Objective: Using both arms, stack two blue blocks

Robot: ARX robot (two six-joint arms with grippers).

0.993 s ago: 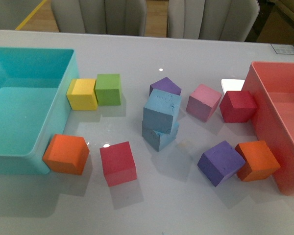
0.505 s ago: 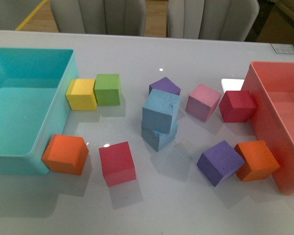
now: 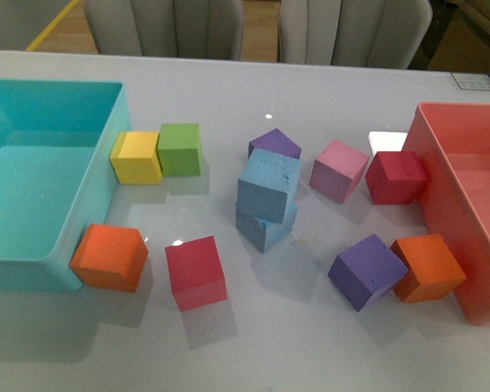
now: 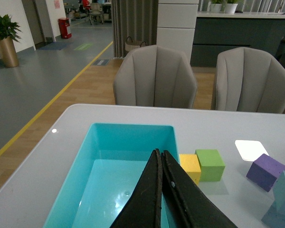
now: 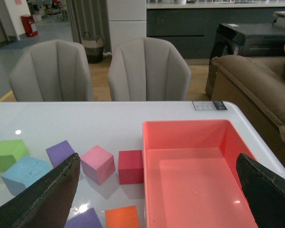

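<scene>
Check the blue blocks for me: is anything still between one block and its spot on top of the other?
Nothing visible is. The upper blue block already sits on the lower blue block, tilted and twisted relative to it. The nearest neighbour is a purple cube behind the stack. The left gripper is held up on the near side of the turquoise bin.

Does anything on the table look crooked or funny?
Yes. The upper blue block sits twisted and tilted on the lower blue block, overhanging its edges rather than lined up, so the stack looks crooked. The other cubes just lie scattered between the two bins; nothing looks spilled or broken.
</scene>
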